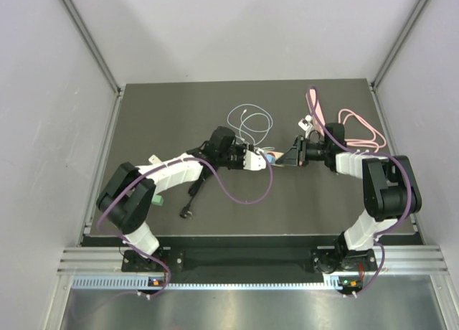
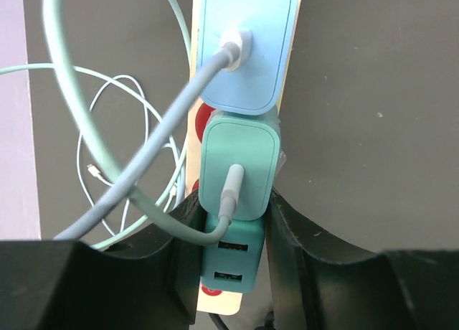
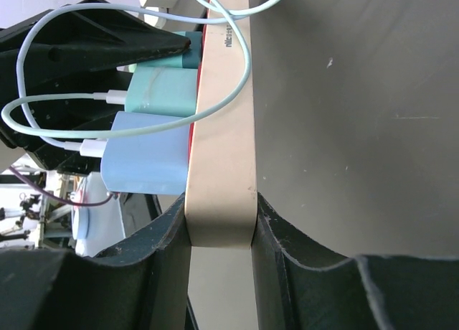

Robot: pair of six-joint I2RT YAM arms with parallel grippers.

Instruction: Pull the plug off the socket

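Fingers (image 2: 179,237) of my left gripper (image 2: 235,219) straddle the dark teal plug (image 2: 231,262) beneath the mint one. My right gripper (image 3: 221,219) clamps the end of the power strip (image 3: 224,129). The teal plug stands off the strip's face toward my left wrist, so I judge a straight pull back frees it.

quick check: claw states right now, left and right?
Left claw: straddles the dark teal plug; whether it grips cannot be told.
Right claw: closed on the beige power strip.
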